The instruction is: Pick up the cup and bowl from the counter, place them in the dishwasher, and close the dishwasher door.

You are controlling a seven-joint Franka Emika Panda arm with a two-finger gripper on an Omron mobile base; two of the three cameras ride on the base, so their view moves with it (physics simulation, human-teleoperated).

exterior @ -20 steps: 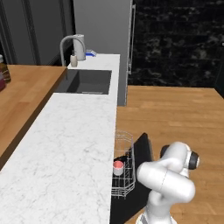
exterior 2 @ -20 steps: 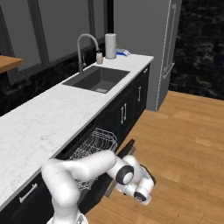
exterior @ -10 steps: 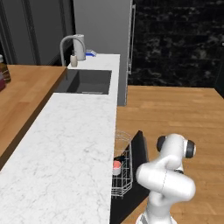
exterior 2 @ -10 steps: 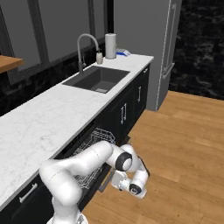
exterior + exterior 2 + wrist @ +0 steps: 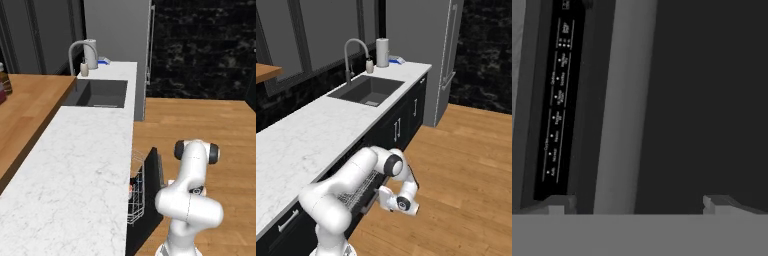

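Close ahead, the dishwasher door (image 5: 702, 100) faces the jaws, spread wide and empty.

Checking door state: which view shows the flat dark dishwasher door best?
Left base view: the flat dark dishwasher door stands raised beside the white wire rack. Right base view: the arm mostly covers it. Hand view: a close-up of its control strip.

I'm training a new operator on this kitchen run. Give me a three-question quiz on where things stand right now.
1. True or false: the flat dark dishwasher door is fully shut.
2. Where is the small white cup with the red top? A) on the white marble counter B) in the white wire rack C) in the sink
3. Fill in: the gripper is ____.

Key: 1 false, it stands partly open; 2 B; 3 open, holding nothing.
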